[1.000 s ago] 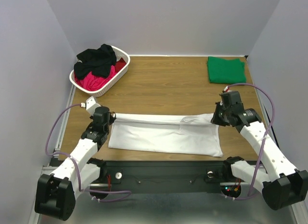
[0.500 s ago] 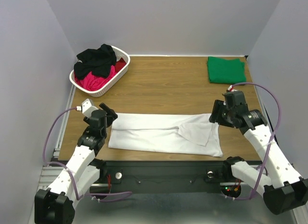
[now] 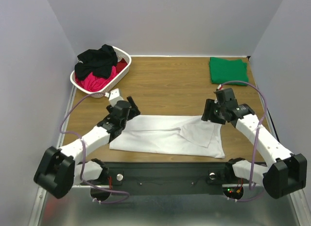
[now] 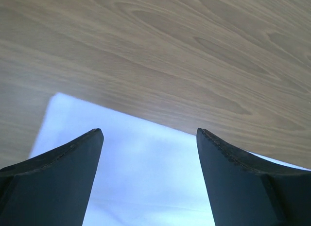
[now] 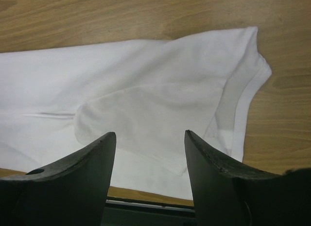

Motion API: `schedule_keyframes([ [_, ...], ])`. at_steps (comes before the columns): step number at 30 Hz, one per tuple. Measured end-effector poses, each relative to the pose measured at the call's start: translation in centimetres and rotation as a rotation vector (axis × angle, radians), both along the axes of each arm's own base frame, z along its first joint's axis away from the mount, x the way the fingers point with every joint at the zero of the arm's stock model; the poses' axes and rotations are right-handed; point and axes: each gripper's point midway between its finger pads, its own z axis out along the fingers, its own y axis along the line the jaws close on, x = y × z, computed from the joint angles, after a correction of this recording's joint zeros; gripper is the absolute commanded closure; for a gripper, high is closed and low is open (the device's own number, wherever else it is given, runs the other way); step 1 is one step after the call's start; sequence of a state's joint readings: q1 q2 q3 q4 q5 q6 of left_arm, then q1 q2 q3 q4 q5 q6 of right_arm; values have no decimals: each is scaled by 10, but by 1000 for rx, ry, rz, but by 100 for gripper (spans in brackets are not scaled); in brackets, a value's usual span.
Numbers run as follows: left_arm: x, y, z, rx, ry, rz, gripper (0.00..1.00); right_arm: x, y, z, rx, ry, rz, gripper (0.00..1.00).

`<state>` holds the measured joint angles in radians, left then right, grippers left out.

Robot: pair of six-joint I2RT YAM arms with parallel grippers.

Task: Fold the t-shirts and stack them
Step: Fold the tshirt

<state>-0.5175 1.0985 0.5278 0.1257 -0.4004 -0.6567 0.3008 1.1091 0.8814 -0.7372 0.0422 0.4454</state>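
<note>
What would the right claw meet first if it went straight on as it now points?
Most likely the white t-shirt, near its folded flap; the right claw points down at it.

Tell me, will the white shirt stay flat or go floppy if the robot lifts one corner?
Probably floppy: the white shirt lies in soft folds, so a lifted corner would likely leave the rest hanging. It looks thin, so probably light. Pushed, it may bunch up on the table rather than slide.
</note>
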Motion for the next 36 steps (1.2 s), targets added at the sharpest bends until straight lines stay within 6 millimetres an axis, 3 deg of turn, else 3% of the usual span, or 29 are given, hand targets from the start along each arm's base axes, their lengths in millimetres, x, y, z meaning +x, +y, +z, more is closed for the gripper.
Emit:
schedule_keyframes([
  [4, 12, -36, -4, -4, 4, -78, 9, 9, 5, -8, 8, -4, 5, 35],
  [12, 15, -64, -40, -32, 73, -150, 6, 1, -1, -46, -30, 78, -32, 34],
  [19, 10, -75, -66, -69, 122, -184, 4, -11, -10, -68, -58, 131, -99, 36],
  [26, 18, -84, -64, -101, 87, -196, 2, -7, -22, -73, -105, 131, -174, 43],
  [31, 20, -83, -64, -106, 83, -191, 2, -9, -26, -86, -135, 176, -199, 53],
  [36, 22, -81, -63, -111, 82, -189, 2, -13, -27, -92, -142, 196, -206, 58],
])
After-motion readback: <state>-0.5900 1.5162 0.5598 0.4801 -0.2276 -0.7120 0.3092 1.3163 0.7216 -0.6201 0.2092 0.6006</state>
